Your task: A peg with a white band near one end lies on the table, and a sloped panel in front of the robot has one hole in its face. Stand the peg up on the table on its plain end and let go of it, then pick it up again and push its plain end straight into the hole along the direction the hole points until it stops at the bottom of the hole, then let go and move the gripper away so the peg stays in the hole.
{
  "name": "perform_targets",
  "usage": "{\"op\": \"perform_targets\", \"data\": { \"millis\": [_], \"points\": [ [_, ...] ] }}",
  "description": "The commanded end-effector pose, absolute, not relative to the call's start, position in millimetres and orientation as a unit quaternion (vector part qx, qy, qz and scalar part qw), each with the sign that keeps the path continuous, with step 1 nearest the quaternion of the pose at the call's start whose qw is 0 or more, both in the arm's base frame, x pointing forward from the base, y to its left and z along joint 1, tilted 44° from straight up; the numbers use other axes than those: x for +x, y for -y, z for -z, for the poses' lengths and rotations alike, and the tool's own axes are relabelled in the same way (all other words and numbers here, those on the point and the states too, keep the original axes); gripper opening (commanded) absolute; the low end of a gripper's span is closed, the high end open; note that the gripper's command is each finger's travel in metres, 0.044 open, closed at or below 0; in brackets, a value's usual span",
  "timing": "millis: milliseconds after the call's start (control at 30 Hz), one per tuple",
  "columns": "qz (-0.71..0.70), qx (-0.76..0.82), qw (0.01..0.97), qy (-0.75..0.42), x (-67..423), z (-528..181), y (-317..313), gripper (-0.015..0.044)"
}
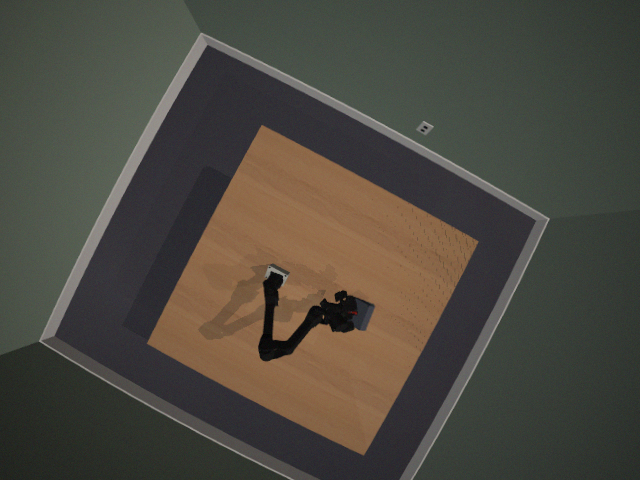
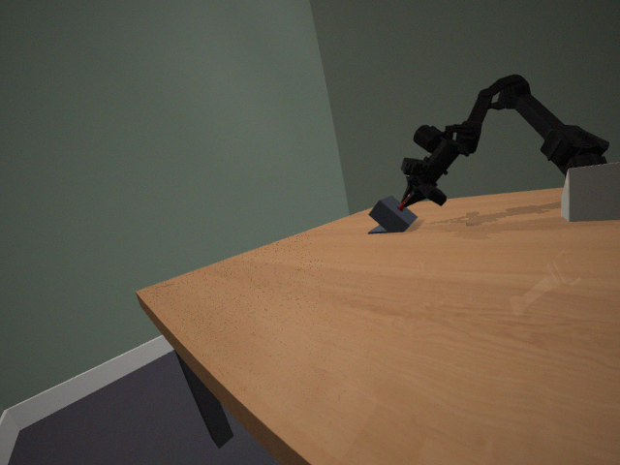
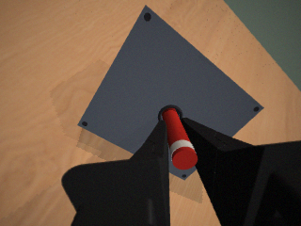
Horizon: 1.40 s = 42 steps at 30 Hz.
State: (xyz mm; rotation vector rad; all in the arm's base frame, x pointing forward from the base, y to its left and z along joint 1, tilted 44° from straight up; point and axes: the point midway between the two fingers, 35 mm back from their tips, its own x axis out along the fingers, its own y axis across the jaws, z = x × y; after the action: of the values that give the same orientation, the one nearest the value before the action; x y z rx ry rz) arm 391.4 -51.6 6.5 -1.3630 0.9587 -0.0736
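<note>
The red peg point(image 3: 178, 137) point(image 2: 403, 201) has its white band near the end towards the camera in the wrist view. Its plain end sits in the hole point(image 3: 164, 112) in the face of the dark grey sloped panel point(image 3: 155, 71) point(image 2: 390, 214) point(image 1: 366, 315). How deep it reaches is hidden. My gripper point(image 3: 172, 123) point(image 2: 409, 196) point(image 1: 345, 313) is shut on the peg, one black finger on each side, just above the panel's face and in line with the hole.
The panel stands on a wooden table point(image 2: 400, 325) point(image 1: 320, 217). The arm's light grey base block point(image 2: 591, 192) point(image 1: 276, 271) stands at the right in the exterior view. The table edge point(image 2: 165, 320) runs at the near left; dark floor lies below.
</note>
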Motion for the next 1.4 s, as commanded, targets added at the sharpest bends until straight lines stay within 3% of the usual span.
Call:
{"op": "perform_targets", "data": {
  "millis": [0, 400, 1367],
  "points": [
    [0.033, -0.605, 0.672, -0.425, 391, -7, 52, 0.0131],
    [0.032, -0.605, 0.672, -0.426, 390, -9, 49, 0.0440],
    [0.026, -0.604, 0.672, -0.428, 368, -30, 22, 0.0440]
  ]
}}
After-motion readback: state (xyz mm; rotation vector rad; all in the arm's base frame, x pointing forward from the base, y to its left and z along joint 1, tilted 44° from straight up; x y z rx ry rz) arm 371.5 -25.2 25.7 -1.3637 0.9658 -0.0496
